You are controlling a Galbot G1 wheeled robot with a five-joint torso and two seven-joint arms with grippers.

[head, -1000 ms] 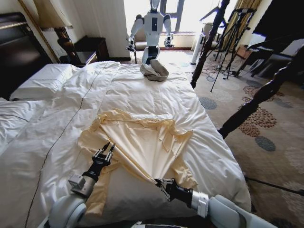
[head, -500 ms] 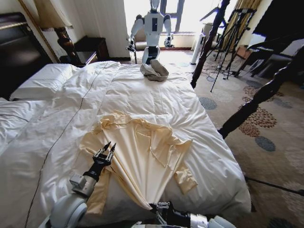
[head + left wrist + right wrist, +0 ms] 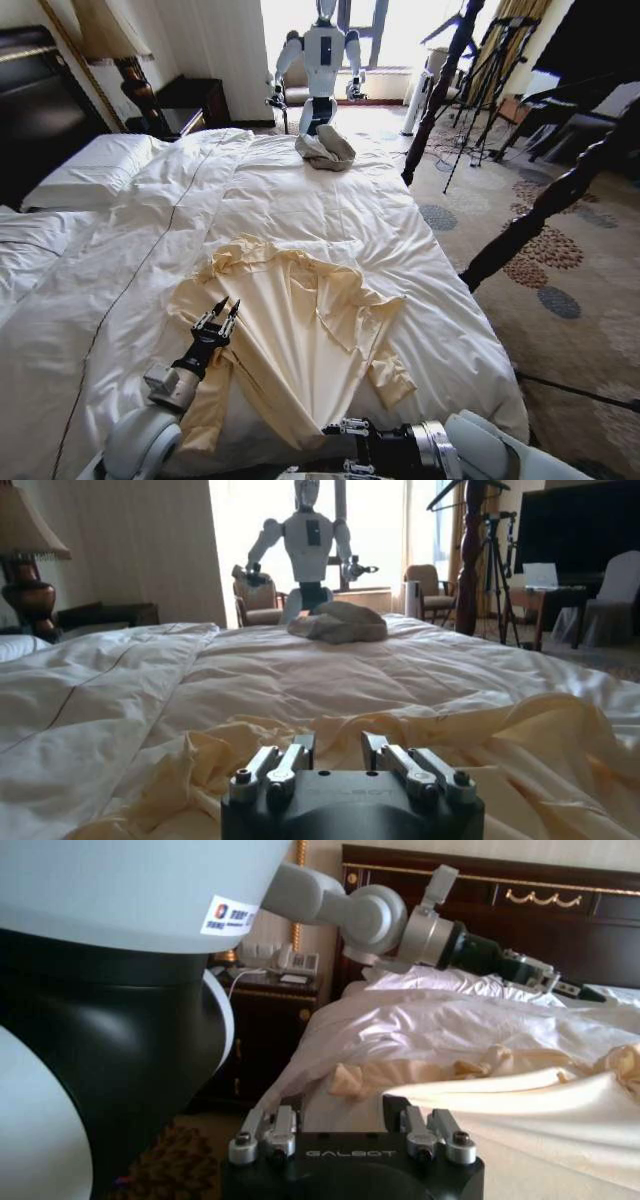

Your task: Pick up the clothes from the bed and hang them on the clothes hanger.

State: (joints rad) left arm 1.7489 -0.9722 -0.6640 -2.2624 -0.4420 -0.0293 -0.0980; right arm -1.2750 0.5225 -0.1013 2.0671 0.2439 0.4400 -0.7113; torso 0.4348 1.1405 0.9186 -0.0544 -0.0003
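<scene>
Grey-white arm shells, silver wrist collars; black left gripper (image 3: pixel 218 318), black right gripper (image 3: pixel 350 1134) marked GALBOT, with bright screws.

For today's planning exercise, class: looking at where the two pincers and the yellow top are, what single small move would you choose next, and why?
Probably lower the left pincer and close it on the pale yellow top. It hovers open over the spread cloth on the bed, holding nothing. The right pincer is open at the hem by the near edge.
</scene>
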